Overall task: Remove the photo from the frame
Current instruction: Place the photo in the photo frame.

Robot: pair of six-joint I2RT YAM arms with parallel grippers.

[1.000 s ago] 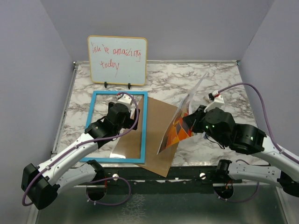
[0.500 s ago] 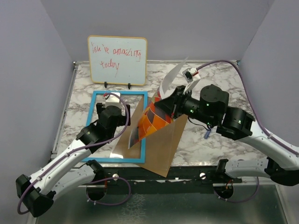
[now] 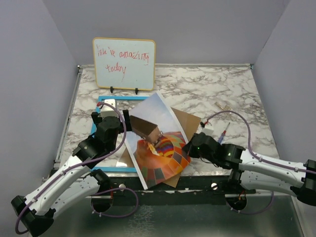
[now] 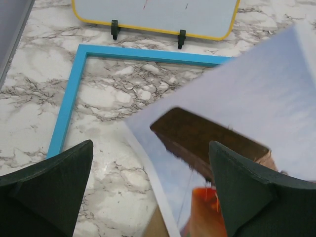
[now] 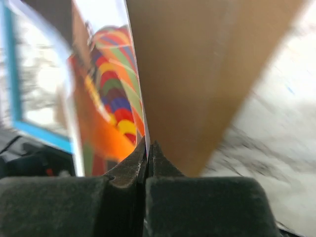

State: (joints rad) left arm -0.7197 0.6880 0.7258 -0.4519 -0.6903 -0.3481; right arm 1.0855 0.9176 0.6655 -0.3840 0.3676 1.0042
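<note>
The photo (image 3: 158, 143) of the striped balloon is held in the air, face up and tilted, above the brown backing board (image 3: 190, 118) and the right side of the blue frame (image 3: 123, 98). My right gripper (image 3: 190, 148) is shut on the photo's right edge; in the right wrist view the jaws (image 5: 147, 144) pinch the thin print (image 5: 111, 74) in front of the board (image 5: 197, 74). My left gripper (image 3: 109, 114) is open and empty above the frame's left half. In the left wrist view it (image 4: 150, 145) spans the photo's left edge (image 4: 256, 98), with the frame rim (image 4: 69, 98) and bare marble inside it.
A small whiteboard (image 3: 124, 63) with red handwriting stands at the back left, also in the left wrist view (image 4: 148, 12). The marble table (image 3: 222, 84) is walled at the back and sides. A small pen-like item (image 3: 223, 136) lies near the right arm.
My right gripper swung the photo from upright down to the left and toward the front edge; it is now held face up in the air over board and frame. The left gripper drew back slightly.
</note>
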